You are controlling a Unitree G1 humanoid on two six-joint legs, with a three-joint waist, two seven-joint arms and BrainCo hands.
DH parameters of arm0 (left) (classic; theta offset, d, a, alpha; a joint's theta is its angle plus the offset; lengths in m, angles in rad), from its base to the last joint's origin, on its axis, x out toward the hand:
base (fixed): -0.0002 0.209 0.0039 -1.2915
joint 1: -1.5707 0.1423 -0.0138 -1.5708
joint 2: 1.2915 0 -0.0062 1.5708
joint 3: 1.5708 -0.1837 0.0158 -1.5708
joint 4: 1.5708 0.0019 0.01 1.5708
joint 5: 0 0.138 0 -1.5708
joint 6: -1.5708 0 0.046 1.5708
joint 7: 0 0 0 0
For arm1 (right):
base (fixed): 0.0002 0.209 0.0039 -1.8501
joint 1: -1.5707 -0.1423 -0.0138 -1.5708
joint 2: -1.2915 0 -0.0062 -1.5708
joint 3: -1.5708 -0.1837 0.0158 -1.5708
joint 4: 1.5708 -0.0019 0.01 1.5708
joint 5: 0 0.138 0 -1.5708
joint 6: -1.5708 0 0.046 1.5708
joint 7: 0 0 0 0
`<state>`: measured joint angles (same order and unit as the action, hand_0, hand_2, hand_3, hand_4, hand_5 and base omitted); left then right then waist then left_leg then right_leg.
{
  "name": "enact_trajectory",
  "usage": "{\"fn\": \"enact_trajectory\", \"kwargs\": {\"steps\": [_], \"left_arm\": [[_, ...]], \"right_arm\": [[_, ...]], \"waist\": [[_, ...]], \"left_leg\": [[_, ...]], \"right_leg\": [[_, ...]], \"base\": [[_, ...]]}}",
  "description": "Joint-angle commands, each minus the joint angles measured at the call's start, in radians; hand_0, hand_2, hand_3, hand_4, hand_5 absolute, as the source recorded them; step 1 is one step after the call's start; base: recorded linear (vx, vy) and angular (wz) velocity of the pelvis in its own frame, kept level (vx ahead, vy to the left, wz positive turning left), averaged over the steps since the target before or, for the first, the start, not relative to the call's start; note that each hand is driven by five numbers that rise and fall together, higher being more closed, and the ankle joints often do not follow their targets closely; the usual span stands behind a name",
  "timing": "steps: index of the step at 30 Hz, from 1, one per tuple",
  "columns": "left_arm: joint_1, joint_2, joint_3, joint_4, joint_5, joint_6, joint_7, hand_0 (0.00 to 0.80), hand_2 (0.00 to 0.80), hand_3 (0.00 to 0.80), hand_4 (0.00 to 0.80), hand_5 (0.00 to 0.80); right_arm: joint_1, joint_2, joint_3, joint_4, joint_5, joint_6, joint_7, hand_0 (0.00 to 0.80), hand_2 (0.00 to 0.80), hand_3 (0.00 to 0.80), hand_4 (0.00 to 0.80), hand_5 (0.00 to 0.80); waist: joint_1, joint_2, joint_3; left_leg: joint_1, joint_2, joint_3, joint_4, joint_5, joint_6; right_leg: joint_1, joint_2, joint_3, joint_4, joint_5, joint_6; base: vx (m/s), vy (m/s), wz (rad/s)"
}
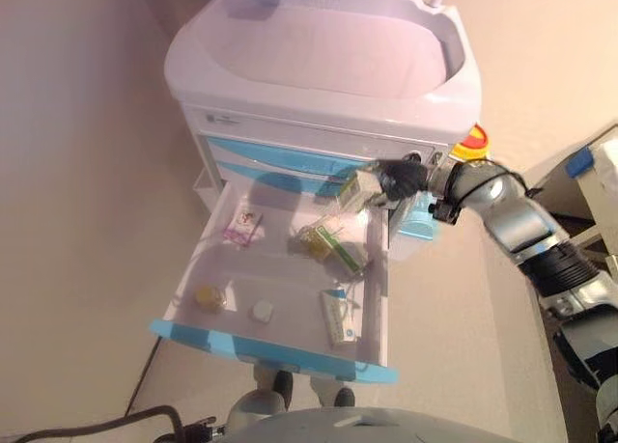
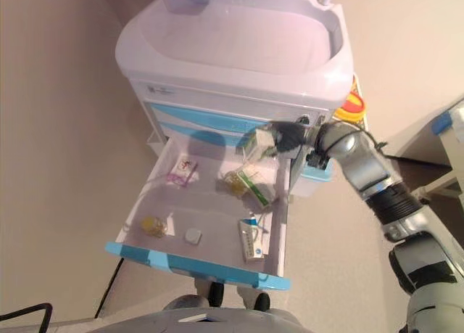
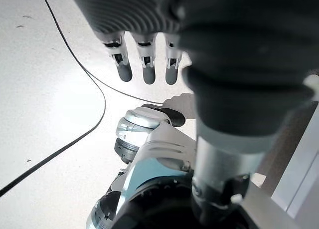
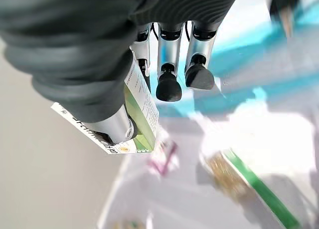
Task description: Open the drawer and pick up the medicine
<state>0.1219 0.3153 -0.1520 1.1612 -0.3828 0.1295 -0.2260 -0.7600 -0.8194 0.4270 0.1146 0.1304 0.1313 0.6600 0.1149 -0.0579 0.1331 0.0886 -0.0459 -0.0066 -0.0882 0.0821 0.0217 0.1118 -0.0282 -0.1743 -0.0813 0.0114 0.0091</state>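
- My right hand (image 1: 401, 179) pinches a green-and-white medicine box (image 4: 141, 112) between thumb and fingers, above the far right corner of the open drawer (image 1: 290, 348).
- My left hand (image 3: 144, 64) hangs by the floor, fingers straight, empty.
- Other packs lie in the drawer.

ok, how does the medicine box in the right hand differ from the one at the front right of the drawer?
The green-and-white box is pinched in the right hand, lifted above the back of the open drawer; the blue-and-white box lies flat on the drawer floor near the front, untouched. The held one stands on edge; the other is on its broad face. Both are small cartons.
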Motion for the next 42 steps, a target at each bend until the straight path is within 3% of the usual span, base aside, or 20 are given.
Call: {"fn": "enact_trajectory", "kwargs": {"steps": [1, 7, 13, 22, 24, 36, 42], "left_arm": [[-0.075, 0.002, 0.008, 0.075, 0.028, 0.003, 0.022, 0.0, 0.0, 0.0, 0.0, 0.0], [-0.062, 0.007, 0.014, 0.096, 0.027, 0.021, 0.021, 0.0, 0.0, 0.0, 0.0, 0.0], [-0.058, 0.02, -0.006, 0.1, 0.004, 0.038, 0.021, 0.0, 0.0, 0.0, 0.0, 0.0], [-0.049, 0.044, -0.032, 0.09, -0.006, 0.045, 0.013, 0.0, 0.0, 0.0, 0.0, 0.0], [-0.049, 0.049, -0.035, 0.089, -0.011, 0.047, 0.013, 0.0, 0.0, 0.0, 0.0, 0.0], [-0.03, 0.062, -0.055, 0.099, -0.03, 0.047, 0.012, 0.0, 0.0, 0.0, 0.0, 0.0], [-0.011, 0.071, -0.04, 0.11, -0.015, 0.041, 0.001, 0.0, 0.0, 0.0, 0.0, 0.0]], "right_arm": [[-0.094, -0.036, -0.015, -0.002, 0.064, -0.01, -0.033, 0.8, 0.8, 0.8, 0.8, 0.8], [-0.209, -0.085, -0.012, 0.126, 0.056, -0.022, -0.145, 0.8, 0.8, 0.8, 0.8, 0.8], [-0.399, -0.148, 0.076, 0.308, 0.056, -0.011, -0.26, 0.8, 0.8, 0.8, 0.8, 0.8], [-0.603, -0.152, 0.236, 0.583, 0.04, 0.016, -0.292, 0.8, 0.8, 0.8, 0.8, 0.8], [-0.631, -0.145, 0.265, 0.623, 0.015, 0.043, -0.29, 0.8, 0.8, 0.8, 0.8, 0.8], [-0.765, -0.09, 0.425, 0.976, -0.257, 0.033, -0.189, 0.8, 0.8, 0.8, 0.8, 0.8], [-0.786, -0.107, 0.467, 1.04, -0.333, 0.063, -0.119, 0.8, 0.8, 0.8, 0.8, 0.8]], "waist": [[0.013, -0.031, -0.066], [0.023, -0.038, -0.079], [0.048, -0.045, -0.082], [0.1, -0.05, -0.08], [0.111, -0.052, -0.08], [0.187, -0.056, -0.076], [0.205, -0.06, -0.072]], "left_leg": [[0.002, -0.011, 0.017, 0.013, -0.073, -0.01], [0.014, -0.015, 0.003, 0.016, -0.08, -0.007], [0.023, -0.021, -0.024, 0.019, -0.083, -0.006], [0.027, -0.032, -0.083, 0.016, -0.077, -0.005], [0.027, -0.034, -0.093, 0.016, -0.076, -0.006], [0.025, -0.044, -0.168, 0.011, -0.063, -0.006], [0.024, -0.047, -0.195, 0.002, -0.056, -0.007]], "right_leg": [[-0.04, -0.069, -0.011, 0.058, 0.038, 0.066], [-0.025, -0.066, -0.016, 0.065, 0.028, 0.061], [-0.006, -0.065, -0.032, 0.068, 0.019, 0.058], [0.017, -0.064, -0.07, 0.065, 0.011, 0.051], [0.021, -0.065, -0.079, 0.066, 0.01, 0.049], [0.04, -0.064, -0.126, 0.06, 0.002, 0.041], [0.045, -0.061, -0.141, 0.056, 0.0, 0.04]], "base": [[0.056, 0.008, -0.06], [0.059, 0.003, 0.0], [0.049, 0.002, 0.07], [0.027, 0.019, 0.16], [0.018, 0.023, 0.14], [0.021, 0.03, 0.17], [0.011, 0.016, 0.18]]}}
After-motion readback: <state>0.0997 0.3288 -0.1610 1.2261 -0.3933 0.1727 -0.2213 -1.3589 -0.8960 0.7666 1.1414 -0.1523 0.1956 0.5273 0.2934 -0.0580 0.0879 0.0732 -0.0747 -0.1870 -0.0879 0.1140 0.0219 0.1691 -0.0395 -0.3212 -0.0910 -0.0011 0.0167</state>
